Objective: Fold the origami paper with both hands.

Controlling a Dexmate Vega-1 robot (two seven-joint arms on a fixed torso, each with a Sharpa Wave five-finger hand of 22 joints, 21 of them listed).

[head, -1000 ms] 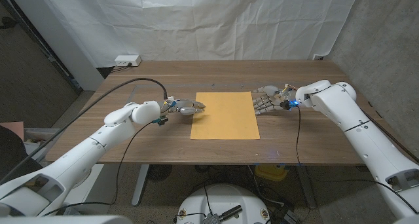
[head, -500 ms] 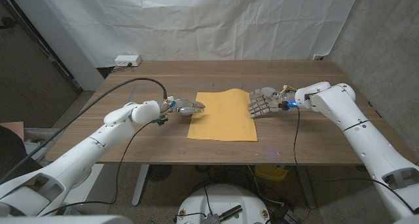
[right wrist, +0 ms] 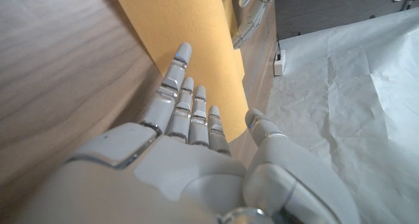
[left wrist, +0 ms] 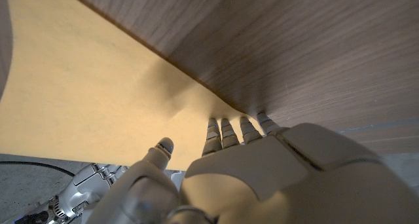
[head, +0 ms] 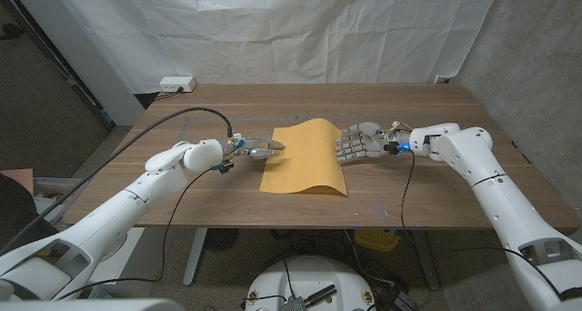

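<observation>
An orange-yellow sheet of origami paper [head: 303, 158] lies mid-table. My left hand [head: 257, 148] reaches in from the left, its straight fingertips [left wrist: 226, 127] touching the paper's [left wrist: 85, 80] left edge. My right hand [head: 357, 144] is at the right edge with its fingers stretched out and slipped under the sheet, so that side arches up off the wood. Along the right wrist view, my right hand [right wrist: 190, 152] has the raised paper [right wrist: 190, 21] beyond its fingers with the thumb held apart. The left hand's fingers [right wrist: 252, 14] show beyond the sheet. Neither hand pinches the paper.
A white power strip [head: 177, 83] sits at the table's back left corner. A black cable [head: 186, 116] runs across the wooden table [head: 409, 184] to my left wrist. A white cloth hangs behind the table.
My right hand has slid leftward against the paper's right edge, and that side has risen from flat into an arch. The left hand has stayed put.
</observation>
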